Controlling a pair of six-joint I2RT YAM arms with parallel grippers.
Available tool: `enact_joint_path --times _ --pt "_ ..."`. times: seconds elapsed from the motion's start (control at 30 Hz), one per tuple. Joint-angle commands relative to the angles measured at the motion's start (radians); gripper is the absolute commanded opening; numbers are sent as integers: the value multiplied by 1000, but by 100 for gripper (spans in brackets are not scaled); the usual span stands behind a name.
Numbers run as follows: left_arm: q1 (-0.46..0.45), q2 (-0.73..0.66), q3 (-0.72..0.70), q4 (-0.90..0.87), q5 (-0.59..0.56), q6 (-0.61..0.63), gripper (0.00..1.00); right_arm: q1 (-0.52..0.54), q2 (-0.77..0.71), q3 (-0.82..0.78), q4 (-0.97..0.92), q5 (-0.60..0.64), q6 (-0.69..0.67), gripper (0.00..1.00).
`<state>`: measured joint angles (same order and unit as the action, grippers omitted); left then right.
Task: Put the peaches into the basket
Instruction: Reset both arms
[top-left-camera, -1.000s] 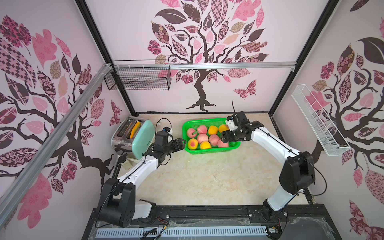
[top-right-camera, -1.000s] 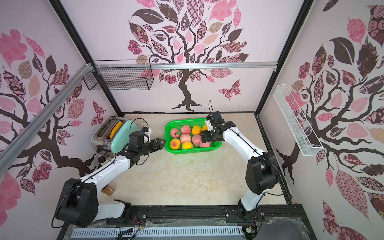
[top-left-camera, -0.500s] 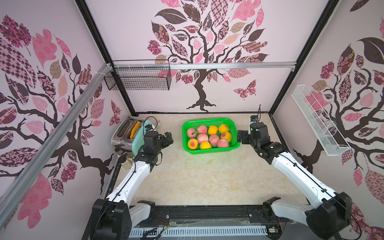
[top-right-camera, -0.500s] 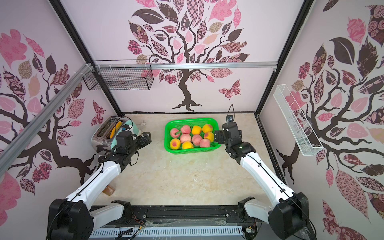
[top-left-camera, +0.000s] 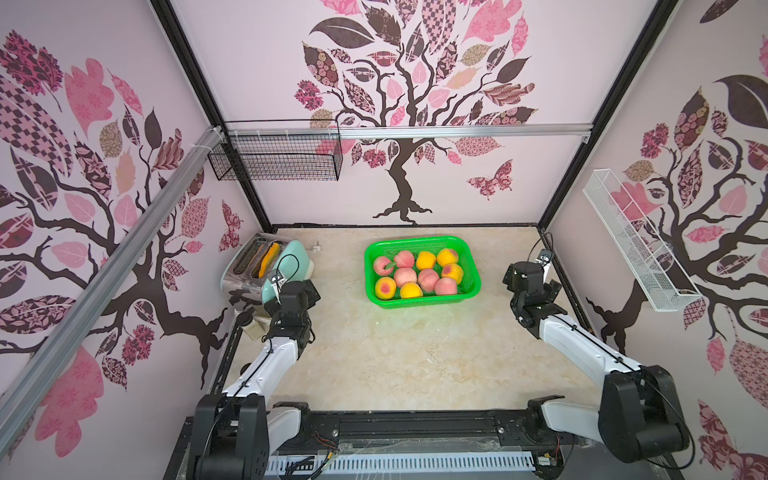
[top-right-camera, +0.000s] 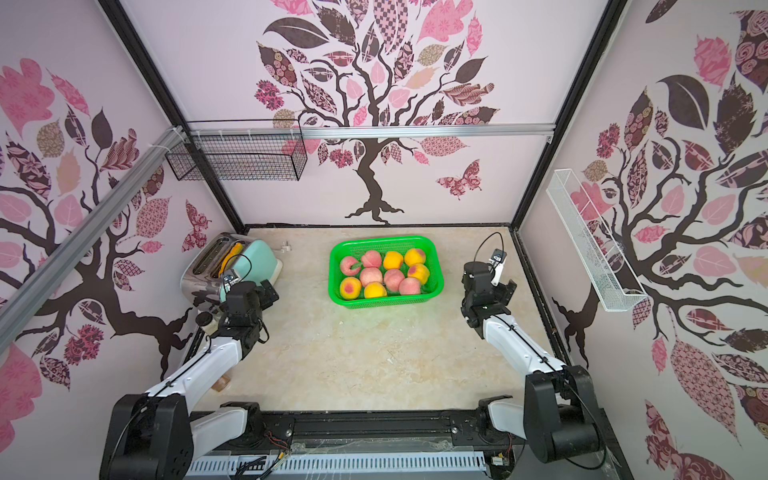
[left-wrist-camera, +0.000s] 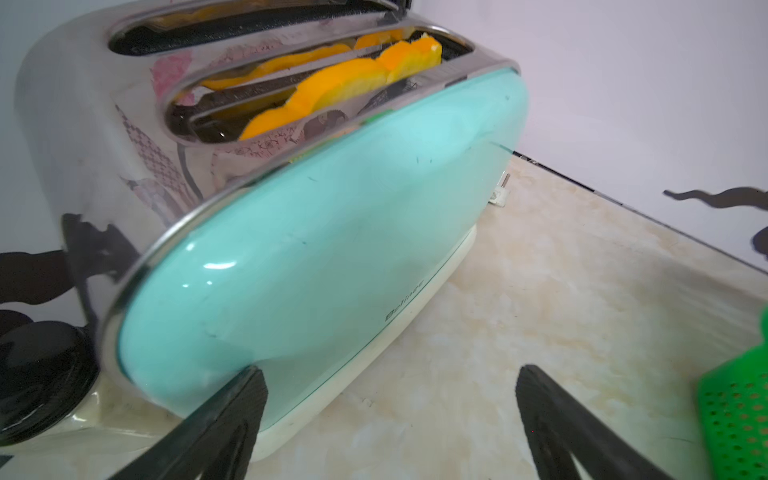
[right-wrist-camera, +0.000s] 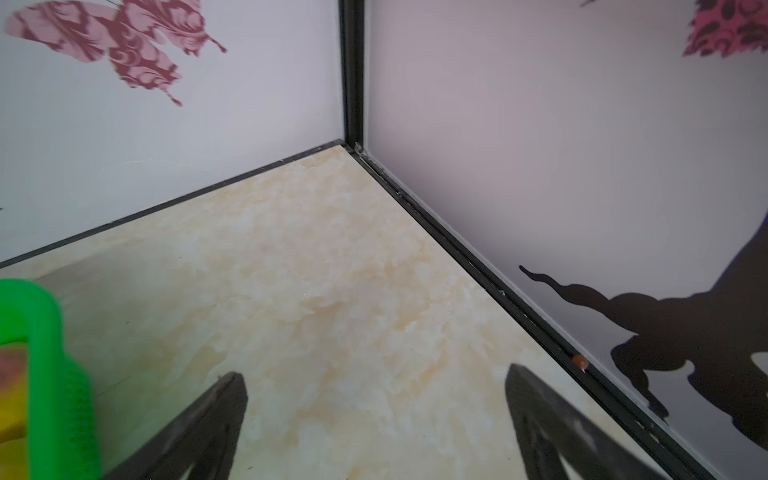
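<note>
i count ten round fuzzy peaches (top-left-camera: 428, 279), pink & yellow-orange, all sitting inside the bright green rectangular mesh plastic basket (top-left-camera: 422, 241), which stands toward the back-centre of the beige marble-look tabletop (top-left-camera: 415, 353). left gripper (left-wrist-camera: 390, 372): jaws spread wide, nothing between them, close beside the mint-and-chrome toaster (left-wrist-camera: 311, 257) w/ a flat orange slice (left-wrist-camera: 340, 83) in its slot. right gripper (right-wrist-camera: 374, 372): also spread wide & empty, over bare tabletop near the right wall, well apart from the basket.
</note>
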<state>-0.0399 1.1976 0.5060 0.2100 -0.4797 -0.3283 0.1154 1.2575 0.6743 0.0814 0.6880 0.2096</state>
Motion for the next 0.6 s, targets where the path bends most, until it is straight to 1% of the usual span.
enact_joint_path --times 0.0,0.1,0.17,0.23,0.3,0.33,0.4,0.43,0.47,0.5,0.53,0.57 --pt "5 69 -32 220 -56 162 98 -22 -1 -94 171 -23 12 100" --pt "5 164 -83 403 12 240 98 -26 21 -220 412 -33 -74 100" --pt "11 220 -81 455 42 240 98 -30 66 -247 491 -58 -104 100" --pt "16 244 -45 408 79 234 98 -31 124 -226 487 -39 -93 100" --pt "23 281 -74 515 156 246 98 -31 172 -196 494 -35 -106 100" --pt "24 303 -96 570 183 257 98 -32 178 -188 477 -56 -96 100" --pt "24 369 -134 711 216 276 98 -34 212 -216 582 -113 -118 99" --pt "24 383 -145 748 228 281 98 -34 228 -226 628 -137 -138 99" --pt "24 374 -142 723 225 280 98 -34 237 -221 635 -158 -151 100" --pt "24 355 -130 668 232 275 98 -33 236 -202 590 -193 -156 100" --pt "29 358 -130 674 241 275 98 -34 242 -189 569 -230 -167 100" --pt "31 373 -132 702 239 274 98 -34 263 -187 596 -282 -201 99"
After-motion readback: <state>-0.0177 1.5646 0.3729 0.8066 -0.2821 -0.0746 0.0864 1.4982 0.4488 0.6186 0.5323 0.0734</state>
